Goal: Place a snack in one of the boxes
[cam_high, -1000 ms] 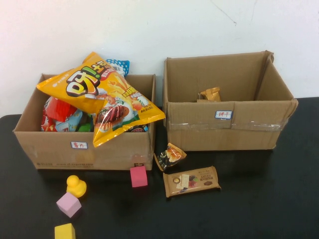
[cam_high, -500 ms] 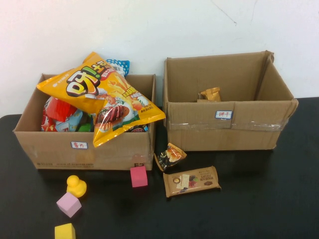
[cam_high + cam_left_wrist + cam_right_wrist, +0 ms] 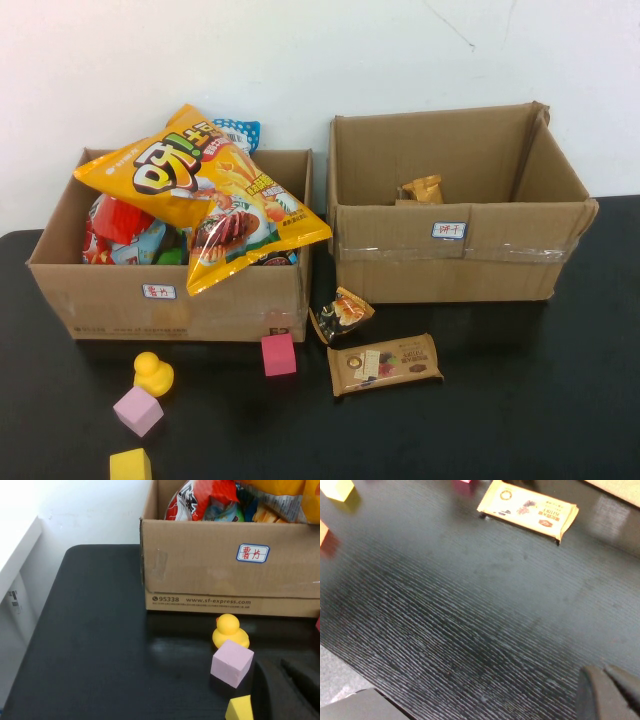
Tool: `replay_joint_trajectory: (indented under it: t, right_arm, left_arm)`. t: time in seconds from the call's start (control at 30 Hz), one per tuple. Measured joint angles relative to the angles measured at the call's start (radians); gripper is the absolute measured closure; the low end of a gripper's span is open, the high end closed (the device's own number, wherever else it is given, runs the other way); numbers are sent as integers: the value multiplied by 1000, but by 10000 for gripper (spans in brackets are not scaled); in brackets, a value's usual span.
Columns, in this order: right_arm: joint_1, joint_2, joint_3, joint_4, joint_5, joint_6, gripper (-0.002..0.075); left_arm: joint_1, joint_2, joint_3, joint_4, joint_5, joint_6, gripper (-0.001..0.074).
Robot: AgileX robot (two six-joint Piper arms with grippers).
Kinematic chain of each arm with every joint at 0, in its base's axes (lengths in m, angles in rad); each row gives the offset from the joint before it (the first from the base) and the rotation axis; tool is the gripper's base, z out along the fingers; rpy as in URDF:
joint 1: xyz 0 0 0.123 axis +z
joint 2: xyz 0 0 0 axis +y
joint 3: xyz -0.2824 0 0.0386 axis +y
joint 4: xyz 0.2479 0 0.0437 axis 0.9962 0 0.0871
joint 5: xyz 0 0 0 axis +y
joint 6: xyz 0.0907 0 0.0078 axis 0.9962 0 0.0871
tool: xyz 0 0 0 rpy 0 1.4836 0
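A: Two cardboard boxes stand along the far edge of the black table (image 3: 520,400). The left box (image 3: 180,300), toward the far-left corner, is heaped with snack bags, a big yellow chip bag (image 3: 200,190) riding on top. The right box (image 3: 450,255) holds one small golden packet (image 3: 422,189) against its back wall.

B: And the loose snacks?

A: A flat brown snack bar (image 3: 384,364) lies mid-table, in front of the gap between the boxes. A small dark snack packet (image 3: 341,314) lies just behind it, at the left box's front corner.

B: The toys?

A: A pink cube (image 3: 279,354) sits near the bar; a yellow duck (image 3: 153,373), a lilac cube (image 3: 138,411) and a yellow block (image 3: 130,465) trail toward the near edge on the left side.

B: The grippers?

A: Neither appears from above. The left gripper (image 3: 287,680) hangs near the lilac cube, its dark fingers shut and empty. The right gripper (image 3: 610,692) hovers over bare table near the bar, also shut and empty.
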Motion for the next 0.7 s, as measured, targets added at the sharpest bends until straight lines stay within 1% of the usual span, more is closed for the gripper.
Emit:
replay_joint_trajectory:
  t: [0.27,0.37,0.47,0.57,0.7]
  right_arm:
    - [0,-18,4,0,1,0,725]
    - [0,-82,35,-13,-9,-4,725]
    - [-10,-188,90,-53,-60,-8,725]
    - [-51,-297,181,-74,-158,-10,725]
    - [-139,-467,322,-56,-287,4,725]
  left_arm:
    - [0,0,0,0,2,2,736]
    - [-1,0,0,0,2,2,736]
    - [-1,0,0,0,4,2,736]
    - [-1,0,0,0,4,2,736]
    - [-1,0,0,0,6,2,736]
